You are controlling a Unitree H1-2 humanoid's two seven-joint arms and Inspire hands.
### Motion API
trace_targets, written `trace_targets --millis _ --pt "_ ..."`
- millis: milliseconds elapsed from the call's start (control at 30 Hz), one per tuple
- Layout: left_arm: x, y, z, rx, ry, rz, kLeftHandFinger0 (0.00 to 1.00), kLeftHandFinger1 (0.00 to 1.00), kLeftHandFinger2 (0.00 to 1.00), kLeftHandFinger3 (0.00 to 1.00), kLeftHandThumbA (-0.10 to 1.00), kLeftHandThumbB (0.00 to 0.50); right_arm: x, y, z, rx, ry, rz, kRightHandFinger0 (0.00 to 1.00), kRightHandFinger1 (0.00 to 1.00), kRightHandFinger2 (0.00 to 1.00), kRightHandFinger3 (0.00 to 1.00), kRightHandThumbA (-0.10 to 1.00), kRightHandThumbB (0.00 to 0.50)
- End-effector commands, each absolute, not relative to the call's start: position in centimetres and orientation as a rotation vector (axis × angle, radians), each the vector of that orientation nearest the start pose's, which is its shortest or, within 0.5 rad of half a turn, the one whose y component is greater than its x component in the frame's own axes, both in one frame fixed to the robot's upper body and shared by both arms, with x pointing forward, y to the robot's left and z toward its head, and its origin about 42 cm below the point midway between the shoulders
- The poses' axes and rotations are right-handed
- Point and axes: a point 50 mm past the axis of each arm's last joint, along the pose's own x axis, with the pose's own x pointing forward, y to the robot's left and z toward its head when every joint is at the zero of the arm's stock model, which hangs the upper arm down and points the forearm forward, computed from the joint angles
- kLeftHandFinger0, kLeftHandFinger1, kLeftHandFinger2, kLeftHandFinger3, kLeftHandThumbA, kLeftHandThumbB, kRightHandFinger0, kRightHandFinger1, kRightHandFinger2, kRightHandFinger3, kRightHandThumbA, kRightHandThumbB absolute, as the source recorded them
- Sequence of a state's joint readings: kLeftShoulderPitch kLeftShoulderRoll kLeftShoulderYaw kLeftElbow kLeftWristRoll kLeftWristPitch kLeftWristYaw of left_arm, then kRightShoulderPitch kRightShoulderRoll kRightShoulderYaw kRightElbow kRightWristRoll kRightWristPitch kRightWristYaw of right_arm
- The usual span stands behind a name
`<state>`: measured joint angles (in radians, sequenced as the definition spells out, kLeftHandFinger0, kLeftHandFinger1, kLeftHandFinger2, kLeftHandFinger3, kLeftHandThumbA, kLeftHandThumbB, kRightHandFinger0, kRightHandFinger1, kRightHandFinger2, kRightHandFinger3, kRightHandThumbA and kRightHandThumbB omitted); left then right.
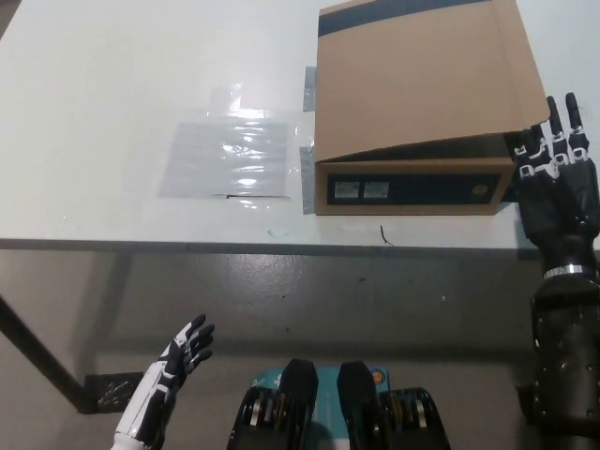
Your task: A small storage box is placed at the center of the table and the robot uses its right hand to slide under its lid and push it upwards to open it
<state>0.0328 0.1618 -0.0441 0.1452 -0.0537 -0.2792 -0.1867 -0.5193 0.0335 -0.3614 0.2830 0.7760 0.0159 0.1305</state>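
A brown cardboard storage box (412,186) sits on the white table (112,84), right of centre. Its flat lid (422,75) lies over it, raised a little at the front right corner. My black right hand (555,183) is open, fingers up and spread, just right of the box's front right corner and below the lid's edge. My white left hand (173,370) rests open below the table edge at lower left.
A clear plastic sheet (227,155) is taped flat on the table left of the box. Grey tape strips (307,178) hold the box's left side. The table's front edge (281,246) runs across the middle, with grey floor below.
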Motion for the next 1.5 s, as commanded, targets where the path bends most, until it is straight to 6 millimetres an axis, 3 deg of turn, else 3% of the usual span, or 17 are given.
trace_targets --millis 0,400,467,600,867,967,1133,1267,1467 --pt "27.2 25.4 7.6 0.122 -0.146 -0.234 1.0 1.0 1.0 1.0 1.0 0.313 44.6 -22.7 23.7 0.938 -0.411 0.119 1.0 1.0 1.0 1.0 1.0 0.306" --pt "27.7 25.6 8.0 0.137 -0.156 -0.234 1.0 1.0 1.0 1.0 1.0 0.336 45.2 -20.5 25.3 0.97 -0.413 0.143 1.0 1.0 1.0 1.0 1.0 0.31" --pt "27.7 25.6 8.0 0.139 -0.155 -0.236 1.0 1.0 1.0 1.0 1.0 0.336 45.3 -20.2 25.4 0.974 -0.403 0.147 1.0 1.0 1.0 1.0 1.0 0.292" --pt "27.8 25.6 8.1 0.134 -0.155 -0.239 1.0 1.0 1.0 1.0 1.0 0.345 45.7 -19.6 25.1 0.956 -0.39 0.146 1.0 1.0 1.0 1.0 1.0 0.311" --pt "28.0 25.5 8.4 0.146 -0.159 -0.247 1.0 1.0 1.0 1.0 1.0 0.349 46.3 -17.2 24.7 1.017 -0.35 0.173 1.0 1.0 1.0 1.0 1.0 0.292" --pt "28.1 25.5 8.4 0.145 -0.163 -0.249 1.0 1.0 1.0 1.0 1.0 0.351 46.5 -16.4 24.9 0.997 -0.35 0.202 1.0 1.0 1.0 1.0 1.0 0.318" --pt "28.3 25.5 8.6 0.151 -0.16 -0.251 1.0 1.0 1.0 1.0 1.0 0.353 46.9 -14.8 26.3 1.009 -0.357 0.246 1.0 1.0 1.0 1.0 1.0 0.309" --pt "28.2 25.6 8.6 0.147 -0.161 -0.254 1.0 1.0 1.0 1.0 1.0 0.355 47.1 -13.2 27.5 1.002 -0.35 0.257 1.0 1.0 1.0 1.0 1.0 0.338" --pt "28.1 25.6 8.6 0.153 -0.164 -0.253 1.0 1.0 1.0 1.0 1.0 0.334 47.7 -10.3 29.3 0.977 -0.337 0.312 1.0 1.0 1.0 1.0 1.0 0.308"
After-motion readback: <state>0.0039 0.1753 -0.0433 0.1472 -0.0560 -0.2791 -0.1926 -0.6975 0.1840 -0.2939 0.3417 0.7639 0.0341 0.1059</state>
